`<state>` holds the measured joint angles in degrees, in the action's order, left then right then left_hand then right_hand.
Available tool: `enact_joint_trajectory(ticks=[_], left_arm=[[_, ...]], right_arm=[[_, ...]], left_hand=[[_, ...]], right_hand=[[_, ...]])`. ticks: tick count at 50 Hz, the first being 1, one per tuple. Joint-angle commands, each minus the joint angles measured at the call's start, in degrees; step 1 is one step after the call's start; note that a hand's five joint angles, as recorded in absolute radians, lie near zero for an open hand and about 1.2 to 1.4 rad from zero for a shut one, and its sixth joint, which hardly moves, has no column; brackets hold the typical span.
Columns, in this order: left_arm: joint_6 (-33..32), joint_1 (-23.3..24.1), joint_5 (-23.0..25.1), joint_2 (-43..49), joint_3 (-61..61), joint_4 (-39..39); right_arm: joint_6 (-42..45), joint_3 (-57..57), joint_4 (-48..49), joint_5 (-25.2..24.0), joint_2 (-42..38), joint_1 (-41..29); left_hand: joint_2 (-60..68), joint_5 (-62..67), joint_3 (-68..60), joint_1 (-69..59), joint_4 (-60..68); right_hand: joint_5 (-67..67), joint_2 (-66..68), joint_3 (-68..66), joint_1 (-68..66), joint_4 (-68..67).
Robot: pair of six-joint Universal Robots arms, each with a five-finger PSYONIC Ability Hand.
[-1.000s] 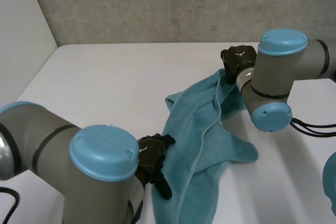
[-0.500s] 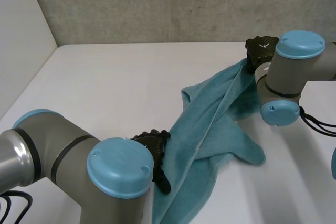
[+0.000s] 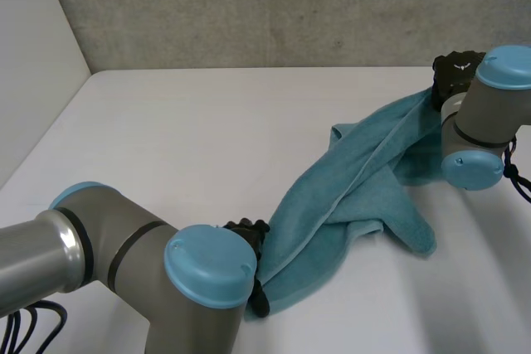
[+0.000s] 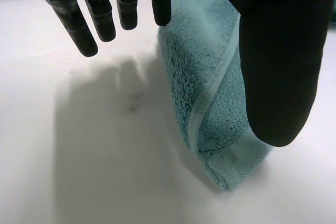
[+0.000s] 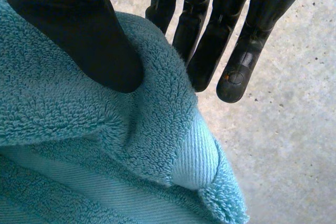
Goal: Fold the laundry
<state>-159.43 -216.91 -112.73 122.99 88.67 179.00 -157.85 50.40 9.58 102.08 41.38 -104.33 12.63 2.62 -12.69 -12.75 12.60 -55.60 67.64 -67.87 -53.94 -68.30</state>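
Fingers point(image 5: 210, 40) of right hand point(image 5: 79, 35) pinched towel point(image 3: 357, 192) corner against thumb | left hand point(image 4: 278, 51) open at opposite end | step: likely spreading towel | next: lower it flat onto surface point(image 3: 182, 138)

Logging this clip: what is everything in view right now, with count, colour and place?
towel: one, teal, stretched across the table from its near edge to the far right, one end lifted
table: one, white, under everything
wall: one, grey, behind the table
arms: two, grey with light-blue caps; left arm at the near edge, right arm at the far right
left hand: one, black, open at the near end of the towel
right hand: one, black, pinching the far corner of the towel, raised off the table
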Motion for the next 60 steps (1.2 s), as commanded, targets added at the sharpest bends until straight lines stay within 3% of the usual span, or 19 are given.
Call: enact_joint_trajectory(ticks=[1,8,29,40,44,46,54,60], left_arm=[[0.0,-0.1,0.1,1.6,-0.6,0.2],[0.0,-0.4,0.0,2.3,-1.0,1.9],[-3.8,-1.1,-1.7,2.3,-0.3,5.6],[-4.9,-1.1,-1.7,3.0,-0.2,6.9],[-6.0,-1.2,-1.7,3.1,-0.5,7.3],[-6.1,-1.6,-1.8,2.5,-0.8,7.5],[-8.9,-7.8,-1.8,-9.0,-4.0,8.2],[-15.2,-17.7,-0.8,-18.9,-6.1,11.1]], right_arm=[[-0.1,0.3,-0.1,-0.3,0.5,0.2],[-0.1,0.3,-0.2,-0.6,0.7,0.2],[0.0,0.5,-0.3,-0.7,0.6,-0.3],[0.0,0.4,-0.3,-0.7,1.1,-0.3],[-0.2,0.4,-0.4,-0.7,2.4,0.2],[-0.4,0.5,-0.5,-0.6,3.4,0.2],[0.1,1.2,-3.2,-2.6,12.9,0.8],[3.5,2.2,-12.9,-11.3,21.9,3.7]], left_hand=[[2.1,2.1,-2.1,-2.0,2.2],[5.3,5.3,-5.3,-5.2,5.4],[37.3,37.3,-37.2,-37.1,37.3],[46.4,46.4,-46.3,-46.2,46.4],[67.3,67.3,-67.2,-67.2,67.3],[67.4,67.4,-67.3,-67.3,67.4],[67.4,67.4,-67.3,-67.3,67.4],[67.4,67.4,-67.3,-67.3,67.4]], right_hand=[[-14.4,12.4,-12.1,-26.1,-11.7],[-14.4,12.4,-12.1,-26.1,-11.7],[-14.4,12.4,-12.1,-26.1,-11.7],[-14.4,12.4,-12.1,-26.1,-11.7],[-14.4,12.4,-12.1,-26.1,-11.7],[-14.4,12.4,-12.1,-26.1,-11.7],[-14.4,12.4,-12.1,-26.1,-11.7],[-14.4,12.4,-12.1,-26.1,-11.7]])
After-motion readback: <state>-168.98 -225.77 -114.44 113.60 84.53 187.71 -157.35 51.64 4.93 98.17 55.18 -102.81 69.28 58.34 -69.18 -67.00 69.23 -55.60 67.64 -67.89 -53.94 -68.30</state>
